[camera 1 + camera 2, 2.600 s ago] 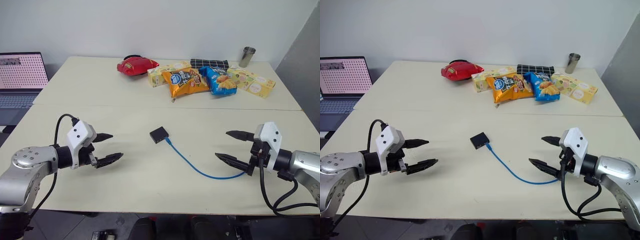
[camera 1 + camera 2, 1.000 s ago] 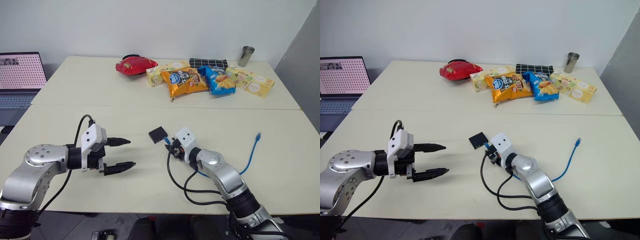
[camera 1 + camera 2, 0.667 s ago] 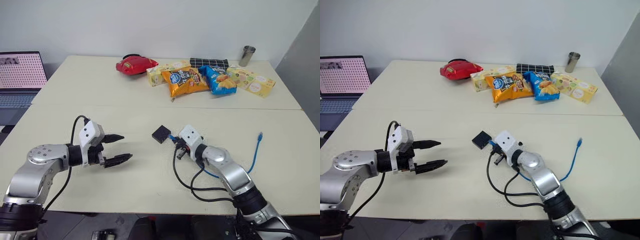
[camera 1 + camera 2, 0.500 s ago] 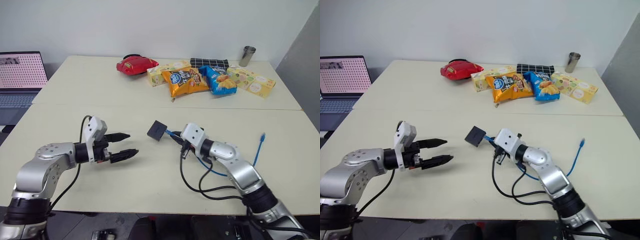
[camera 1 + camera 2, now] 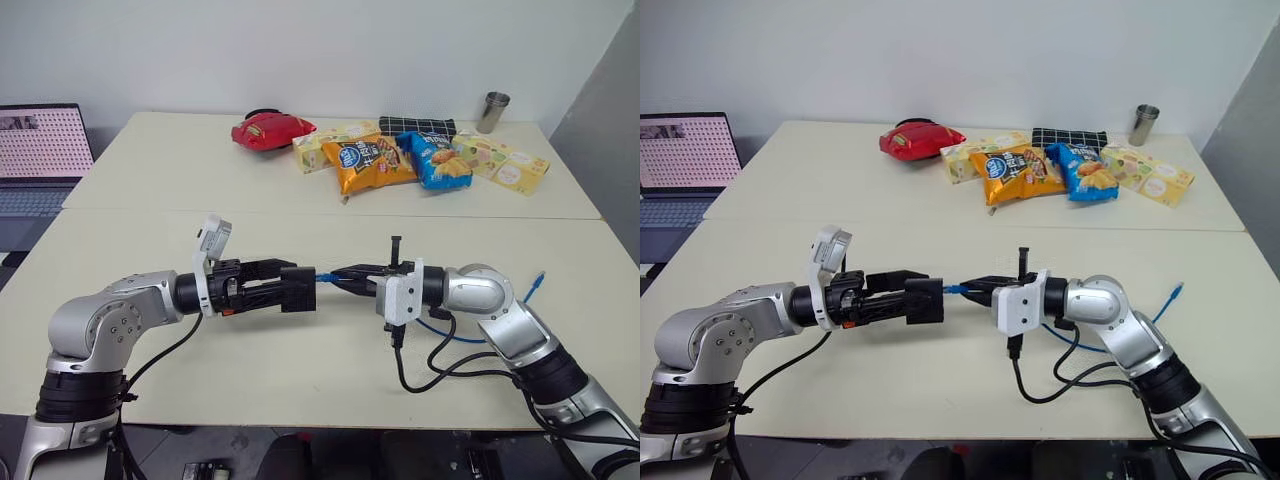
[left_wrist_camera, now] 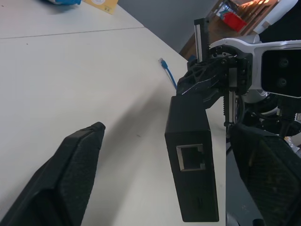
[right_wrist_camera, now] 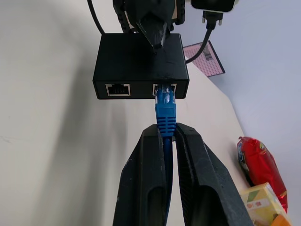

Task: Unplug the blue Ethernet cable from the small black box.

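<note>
Left gripper [image 5: 285, 288] reaches level toward the middle of the table [image 5: 150, 190], its two black fingers spread on either side of the small black box [image 5: 298, 289]; the left wrist view shows a gap between one finger and the box, so the box is not clamped. The box is lifted off the tabletop between the two arms, with an empty port facing the left wrist camera. Right gripper [image 5: 345, 276] points level toward the left one, its fingers pinched tight on the blue Ethernet cable [image 7: 165, 109] just behind the plug, which sits in one of the box's three ports. The rest of the cable loops behind the right arm, and its free plug lies on the table near the right edge. At the far side lie a red bag [image 5: 272, 130], an orange chip bag [image 5: 375, 165] and a blue chip bag [image 5: 437, 160]; their print is too small to read. A laptop [image 5: 42, 150] stands at far left.
</note>
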Robot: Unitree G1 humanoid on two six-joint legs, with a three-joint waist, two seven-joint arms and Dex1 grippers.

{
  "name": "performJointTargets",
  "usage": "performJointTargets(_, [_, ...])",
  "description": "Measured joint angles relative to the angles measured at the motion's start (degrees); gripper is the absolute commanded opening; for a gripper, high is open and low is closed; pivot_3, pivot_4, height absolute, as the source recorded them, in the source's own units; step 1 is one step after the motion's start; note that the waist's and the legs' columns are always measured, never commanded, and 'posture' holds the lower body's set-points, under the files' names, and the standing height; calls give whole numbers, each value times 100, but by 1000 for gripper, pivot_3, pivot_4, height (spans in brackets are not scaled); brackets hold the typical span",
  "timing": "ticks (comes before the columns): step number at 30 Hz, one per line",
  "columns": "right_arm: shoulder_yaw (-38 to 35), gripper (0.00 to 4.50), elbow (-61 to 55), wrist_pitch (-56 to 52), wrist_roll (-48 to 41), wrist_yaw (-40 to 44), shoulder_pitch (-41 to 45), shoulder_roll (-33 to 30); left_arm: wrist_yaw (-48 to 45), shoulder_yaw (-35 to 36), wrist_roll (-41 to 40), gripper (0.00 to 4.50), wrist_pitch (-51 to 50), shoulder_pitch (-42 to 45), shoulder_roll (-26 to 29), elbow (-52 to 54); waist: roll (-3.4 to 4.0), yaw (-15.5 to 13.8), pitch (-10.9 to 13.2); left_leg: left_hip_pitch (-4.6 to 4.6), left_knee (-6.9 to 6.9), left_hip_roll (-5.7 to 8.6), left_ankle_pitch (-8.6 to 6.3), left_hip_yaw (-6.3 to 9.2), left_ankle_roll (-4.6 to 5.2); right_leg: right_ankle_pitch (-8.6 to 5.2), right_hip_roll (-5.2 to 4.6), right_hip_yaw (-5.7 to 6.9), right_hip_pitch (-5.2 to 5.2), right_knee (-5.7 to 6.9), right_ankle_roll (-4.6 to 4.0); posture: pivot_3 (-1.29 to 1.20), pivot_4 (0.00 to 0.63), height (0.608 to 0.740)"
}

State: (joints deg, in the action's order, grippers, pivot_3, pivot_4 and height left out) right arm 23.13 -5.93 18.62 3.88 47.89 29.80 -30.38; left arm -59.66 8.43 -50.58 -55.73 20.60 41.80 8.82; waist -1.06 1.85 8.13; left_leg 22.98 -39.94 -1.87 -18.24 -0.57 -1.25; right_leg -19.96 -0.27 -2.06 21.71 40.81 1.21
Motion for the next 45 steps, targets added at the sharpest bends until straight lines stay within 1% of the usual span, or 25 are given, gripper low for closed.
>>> performJointTargets(2, [-1,72,5,89,61,-3,4,0,-8,0,-40,3169,-43,-1,15,0,0,0,0,0,0,0,0,0,0,0,0,0,0,-1,0,0,150,740])
performJointTargets(3, [-2,72,23,146,103,-11,8,0,-19,0,-70,2918,-66,-1,25,1,0,0,0,0,0,0,0,0,0,0,0,0,0,-1,0,0,150,740])
performJointTargets(6, [-58,71,135,290,178,-57,13,-1,-53,0,-101,2361,-130,-1,57,11,0,0,0,0,0,0,0,0,0,0,0,0,0,-1,0,0,150,740])
performJointTargets(13, [-155,71,269,474,288,-96,17,-1,-103,-29,-82,859,-103,-1,56,21,0,0,0,0,0,1,0,0,-1,0,0,-1,0,-1,0,0,150,740])
performJointTargets(14, [-155,71,279,493,311,-104,17,-1,-103,-34,-75,785,-98,-1,56,25,0,0,0,0,0,0,0,0,-1,0,0,-1,0,-1,0,0,150,740])
performJointTargets(16, [-159,71,299,583,402,-124,17,-9,-109,-63,-44,783,-58,-1,55,24,0,0,0,0,0,1,0,0,-1,0,0,-1,0,-1,0,0,150,740])
performJointTargets(18, [-159,771,320,647,417,-121,17,-36,-119,-108,3,783,4,-1,54,24,0,-1,0,0,0,1,1,0,-1,0,0,-2,0,-2,0,0,150,740])
performJointTargets(20, [-150,1093,301,695,383,-4,15,-72,-113,-180,107,783,112,-1,53,13,0,0,0,0,0,2,1,0,-1,0,0,-1,-1,-2,0,0,150,740])
performJointTargets(22, [-146,1524,173,653,245,148,-14,-110,-121,-233,241,783,266,-1,47,-25,1,-1,0,0,0,1,0,1,-1,0,0,-1,0,-2,0,0,150,740])
performJointTargets(24, [-146,1918,-49,384,9,388,-52,-248,-153,-284,365,783,485,5,-13,-47,1,-11,0,0,0,2,0,0,-1,0,-2,-1,-2,-4,0,0,150,740])
performJointTargets(26, [-176,2420,-270,-3,-287,605,-136,-390,-219,-357,469,783,670,26,-67,-73,0,-18,0,0,-2,2,0,3,-1,0,-3,1,-7,-8,0,0,150,740])
performJointTargets(27, [-190,2640,-399,-292,-502,704,-197,-458,-250,-402,545,783,780,39,-68,-89,0,-18,0,-1,-3,3,0,3,-1,0,-3,1,-8,-8,0,0,150,740])
performJointTargets(28, [-312,2804,-715,-1035,-1040,805,-342,-556,-341,-493,705,782,1001,83,-68,-115,4,-27,2,1,-2,4,1,7,-1,0,-3,2,-9,-8,0,0,150,740])
performJointTargets(29, [-461,2816,-974,-1828,-1615,828,-424,-614,-460,-591,862,782,1211,125,-61,-161,4,-25,2,0,-3,3,1,7,-1,0,-3,2,-13,-8,0,0,150,740])
performJointTargets(31, [-731,2816,-1365,-3023,-2527,792,-438,-684,-663,-744,1051,782,1488,168,-57,-187,3,-22,2,0,-4,3,1,7,-1,0,-4,3,-14,-12,0,0,150,740])
performJointTargets(32, [-936,2816,-1584,-3793,-3153,627,-429,-610,-858,-859,1156,782,1668,185,-57,-212,3,-15,2,-3,-2,2,0,9,0,0,-4,5,-16,-12,-1,0,150,740])
performJointTargets(34, [-1076,2816,-1684,-4421,-3612,408,-417,-441,-1032,-957,1233,782,1820,212,-57,-235,3,-6,2,-3,0,1,0,10,0,-3,-2,7,-15,-12,-5,0,150,740])
performJointTargets(39, [-1104,2816,-1651,-5726,-4273,11,-404,-208,-1378,-1046,1369,782,2161,277,-60,-343,4,-10,3,0,0,7,0,10,1,-3,-3,5,-16,-16,-5,0,150,740])
performJointTargets(45, [-1123,2816,-1498,-6366,-4543,-179,-244,72,-1499,-1045,1372,782,2244,299,-72,-406,5,-5,3,0,1,7,-1,11,2,-3,-3,5,-15,-18,-5,0,150,740])
